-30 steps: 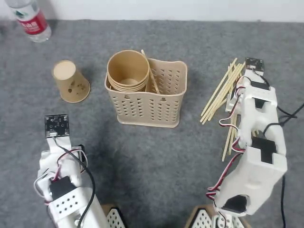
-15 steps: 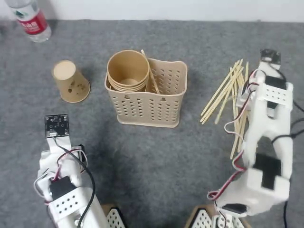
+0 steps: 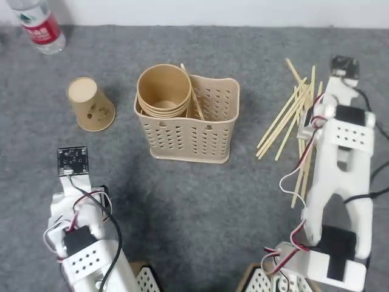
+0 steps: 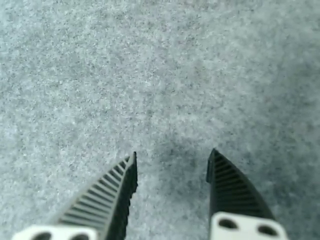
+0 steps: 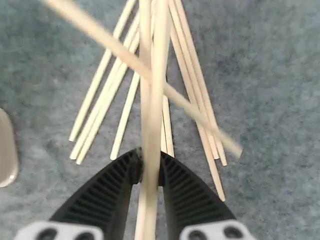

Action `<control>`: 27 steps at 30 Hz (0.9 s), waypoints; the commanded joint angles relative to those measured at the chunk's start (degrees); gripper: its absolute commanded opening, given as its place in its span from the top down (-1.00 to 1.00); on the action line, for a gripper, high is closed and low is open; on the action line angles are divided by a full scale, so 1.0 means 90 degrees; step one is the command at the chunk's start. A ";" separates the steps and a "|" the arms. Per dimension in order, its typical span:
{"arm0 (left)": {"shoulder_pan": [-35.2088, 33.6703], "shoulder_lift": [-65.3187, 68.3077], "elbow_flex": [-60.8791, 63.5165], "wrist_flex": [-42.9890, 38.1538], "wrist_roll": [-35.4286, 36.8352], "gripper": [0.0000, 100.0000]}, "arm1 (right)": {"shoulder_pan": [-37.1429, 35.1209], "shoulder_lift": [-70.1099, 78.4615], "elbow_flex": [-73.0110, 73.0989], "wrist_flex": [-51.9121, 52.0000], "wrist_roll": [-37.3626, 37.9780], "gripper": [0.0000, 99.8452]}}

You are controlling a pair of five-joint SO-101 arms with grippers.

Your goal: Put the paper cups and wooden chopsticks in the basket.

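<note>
A basket (image 3: 188, 131) is seen at the middle of the grey mat (image 3: 200, 213). It holds a stack of cups (image 3: 164, 91) in its 9 o'clock half; at least four nested rims can be counted. At least one chopstick (image 3: 193, 97) leans in the basket just beside the stack, on its 3 o'clock side, with its tip raised above the rim.

One more cup (image 3: 91, 106) is found upside down and tilted on the mat at 9 o'clock from the basket, apart from it.

A loose pile of chopsticks (image 3: 282, 118) is spread on the mat at 3 o'clock from the basket, well apart from it. About ten are counted; the sticks cross each other and some are hidden by the right arm (image 3: 340, 164), so an exact number cannot be given.

The right claw (image 5: 149, 160) is closed on what look like two sticks from that pile, held side by side, with the other sticks fanned out on the mat beneath.

The left claw (image 4: 174, 153) is spread open over bare mat, with nothing between its jaws. Its arm (image 3: 79, 225) is placed at 7 o'clock from the basket.

One bottle (image 3: 37, 25) lies at the far 10 o'clock corner.
</note>
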 commanded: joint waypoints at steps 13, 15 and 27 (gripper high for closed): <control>0.0049 -0.0088 -0.0024 0.0039 -0.0059 0.57 | -0.0034 -0.0317 0.1231 -0.1480 -0.0020 0.91; 0.0049 -0.0088 -0.0024 0.0039 -0.0059 0.57 | -0.0054 -0.0317 0.1241 -0.1470 -0.0020 0.79; 0.0049 -0.0088 -0.0024 0.0039 -0.0059 0.57 | -0.0054 -0.0308 0.1250 -0.1470 0.0029 0.77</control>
